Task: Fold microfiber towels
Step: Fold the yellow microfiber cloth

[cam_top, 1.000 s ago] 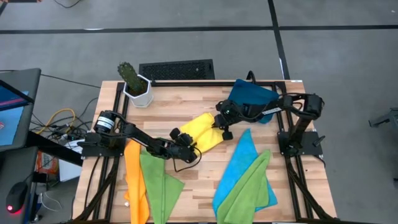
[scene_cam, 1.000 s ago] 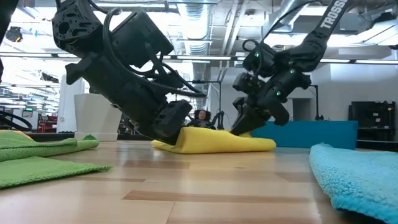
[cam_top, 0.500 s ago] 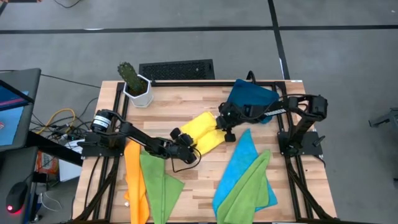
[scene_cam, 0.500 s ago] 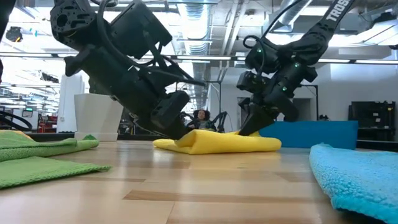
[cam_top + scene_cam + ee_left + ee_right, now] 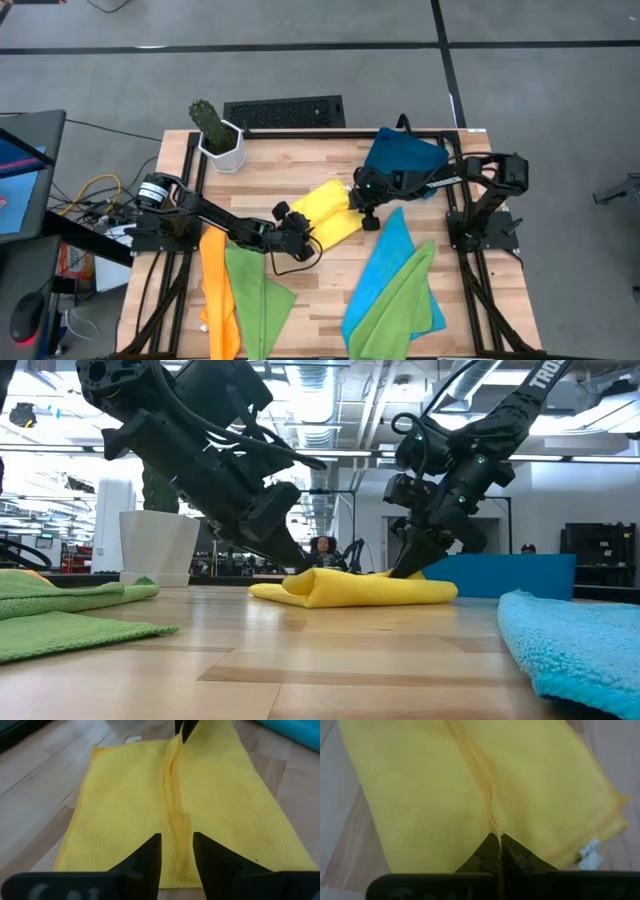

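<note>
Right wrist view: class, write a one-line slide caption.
Right gripper shut on a raised ridge of the folded yellow towel lying on the wooden table.

- A folded towel (image 5: 325,211) lay mid-tabletop (image 5: 300,165), between the left gripper (image 5: 297,232) and the right gripper (image 5: 358,203).
- Two towels (image 5: 240,290) lay front left, two more (image 5: 395,285) front right.
- A potted plant (image 5: 215,133) stood at the back left corner.

Right gripper (image 5: 497,841) pinched tight on a ridge of the yellow towel (image 5: 445,795), fingertips pressed together over the fold. Cloth spread flat on the wooden table (image 5: 340,820), a small white tag (image 5: 590,855) at one corner.
</note>
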Controlling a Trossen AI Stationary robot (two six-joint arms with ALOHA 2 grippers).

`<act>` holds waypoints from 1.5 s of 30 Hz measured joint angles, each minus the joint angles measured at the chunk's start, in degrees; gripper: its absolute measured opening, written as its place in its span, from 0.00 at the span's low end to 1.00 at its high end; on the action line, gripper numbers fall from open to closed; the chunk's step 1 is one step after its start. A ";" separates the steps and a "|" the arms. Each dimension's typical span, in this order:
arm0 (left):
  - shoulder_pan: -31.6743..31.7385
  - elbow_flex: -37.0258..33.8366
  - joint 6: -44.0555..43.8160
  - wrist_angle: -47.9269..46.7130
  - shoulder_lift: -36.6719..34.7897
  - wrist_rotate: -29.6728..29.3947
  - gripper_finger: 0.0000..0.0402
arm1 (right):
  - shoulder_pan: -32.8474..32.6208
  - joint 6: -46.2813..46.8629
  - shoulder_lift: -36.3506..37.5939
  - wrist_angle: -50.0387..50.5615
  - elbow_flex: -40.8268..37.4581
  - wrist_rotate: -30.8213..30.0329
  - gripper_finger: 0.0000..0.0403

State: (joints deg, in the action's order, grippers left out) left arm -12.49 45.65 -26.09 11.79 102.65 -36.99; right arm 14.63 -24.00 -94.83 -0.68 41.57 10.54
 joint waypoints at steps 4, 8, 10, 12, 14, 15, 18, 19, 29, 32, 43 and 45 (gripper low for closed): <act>0.00 0.00 -0.26 -0.39 0.00 0.01 0.26 | 0.00 0.01 0.00 0.23 -0.01 -0.19 0.08; 0.00 0.00 -0.92 0.22 0.04 0.13 0.26 | 0.00 0.06 -0.02 0.23 -0.01 -0.16 0.08; 0.00 0.00 0.01 3.01 0.47 0.49 0.26 | 0.00 0.06 -0.03 0.26 -0.01 -0.16 0.08; 0.00 0.00 2.47 5.48 0.55 1.55 0.26 | 0.02 0.06 -0.02 0.23 -0.01 -0.17 0.09; 0.07 0.09 4.77 6.80 0.55 3.32 0.26 | 0.09 0.13 -0.04 0.26 -0.01 -0.19 0.09; 0.15 0.06 5.36 6.78 0.55 3.57 0.26 | 0.09 0.16 -0.04 0.21 -0.01 -0.28 0.09; 0.21 0.04 6.01 6.75 0.55 4.64 0.26 | 0.09 0.16 -0.04 0.21 -0.01 -0.86 0.09; 0.31 0.06 6.61 6.81 1.04 5.25 0.26 | 0.09 0.16 -0.04 0.23 -0.01 -1.26 0.10; 1.69 0.20 3.87 7.80 7.61 6.21 0.26 | 0.09 0.16 2.61 0.69 -0.01 -7.49 0.21; 1.66 0.20 3.70 7.71 7.76 6.10 0.26 | 0.09 0.23 6.36 2.61 -0.01 -7.66 0.25; 1.66 0.15 3.74 7.50 7.69 6.21 0.26 | -6.98 17.12 17.15 -28.09 -17.78 -8.22 0.26; 1.66 0.15 3.80 7.48 7.69 6.21 0.26 | -9.99 18.15 13.68 -39.94 -21.35 -11.56 0.25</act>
State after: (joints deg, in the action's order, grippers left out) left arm -10.83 45.80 -22.28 19.27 110.34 -30.79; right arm 4.64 -5.85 -81.15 -40.62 20.23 -1.02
